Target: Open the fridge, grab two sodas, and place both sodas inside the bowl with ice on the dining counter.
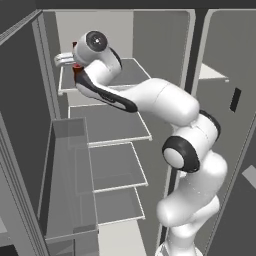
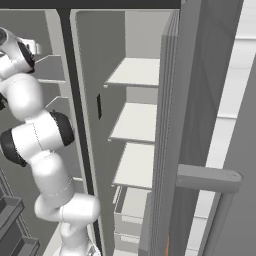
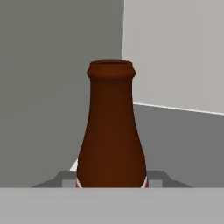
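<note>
Inside of a grey fridge (image 1: 165,45), doors swung open, pale back wall and flat grey shelves (image 1: 107,122) stacked one under another; a see-through door bin (image 1: 70,185) hangs on the left door, low and near the camera. In the right base view the fridge's other half shows more shelves (image 2: 137,72) and a thick door edge w/ a grey bar handle (image 2: 207,177).

No readable writing anywhere. On the bottle (image 3: 111,131) just a sliver of red and white shows at its bottom edge in the hand view, prob. a label, no text to make out.

Bottle: slim, dark brown, glossy, wide at the body, narrowing to a short neck w/ a thicker lip, mouth open, no cap. It stands upright relative to the hand camera, centred, w/ fridge wall and a shelf edge behind it. In the left base view a bit of red (image 1: 76,70) shows at the hand, at top-shelf level, left side of the fridge.

Arm: rises from the base, bends at the elbow in front of the middle shelves, forearm reaches up and left into the fridge's upper left compartment. Gripper (image 1: 75,67) is at top-shelf height, partly closed around the bottle's body; small grey finger pads (image 3: 68,181) sit tight on either side of it.
</note>
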{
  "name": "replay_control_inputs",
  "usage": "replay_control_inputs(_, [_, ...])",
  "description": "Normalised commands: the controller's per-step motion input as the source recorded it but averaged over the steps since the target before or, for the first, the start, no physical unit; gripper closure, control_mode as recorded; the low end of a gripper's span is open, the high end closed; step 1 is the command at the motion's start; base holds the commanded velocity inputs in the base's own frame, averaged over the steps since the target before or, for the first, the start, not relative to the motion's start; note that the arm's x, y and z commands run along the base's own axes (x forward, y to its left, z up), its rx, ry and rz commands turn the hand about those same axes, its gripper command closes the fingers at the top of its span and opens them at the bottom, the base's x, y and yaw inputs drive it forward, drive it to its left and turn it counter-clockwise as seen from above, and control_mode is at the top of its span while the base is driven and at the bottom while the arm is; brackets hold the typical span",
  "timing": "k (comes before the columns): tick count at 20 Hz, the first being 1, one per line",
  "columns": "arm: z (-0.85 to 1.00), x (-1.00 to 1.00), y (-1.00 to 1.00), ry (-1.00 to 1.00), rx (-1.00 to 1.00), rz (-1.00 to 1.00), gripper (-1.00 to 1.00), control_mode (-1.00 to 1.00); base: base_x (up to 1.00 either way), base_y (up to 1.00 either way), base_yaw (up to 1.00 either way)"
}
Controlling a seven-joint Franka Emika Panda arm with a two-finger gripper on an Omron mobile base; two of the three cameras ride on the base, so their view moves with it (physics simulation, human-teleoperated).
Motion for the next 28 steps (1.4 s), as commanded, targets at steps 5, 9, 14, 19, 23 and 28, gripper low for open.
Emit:
replay_control_inputs(5, [0.0, -0.68, -0.23, -0.01, 0.03, 0.01, 1.0, -1.0, 0.0, 0.0, 0.0])
replay_control_inputs(9, [0.0, -0.8, -0.44, -0.06, 0.05, 0.03, 1.0, -1.0, 0.0, 0.0, 0.0])
replay_control_inputs(14, [0.0, -0.92, -0.54, -0.08, 0.07, 0.02, 1.0, -1.0, 0.0, 0.0, 0.0])
replay_control_inputs(19, [-0.02, -1.0, -0.55, -0.08, 0.09, 0.02, 1.0, -1.0, 0.0, 0.0, 0.0])
replay_control_inputs(23, [-0.01, -1.0, -0.52, -0.01, 0.08, 0.04, 1.0, -1.0, 0.0, 0.0, 0.0])
replay_control_inputs(28, [-0.02, -0.96, -0.47, 0.0, 0.05, 0.05, 1.0, -1.0, 0.0, 0.0, 0.0])
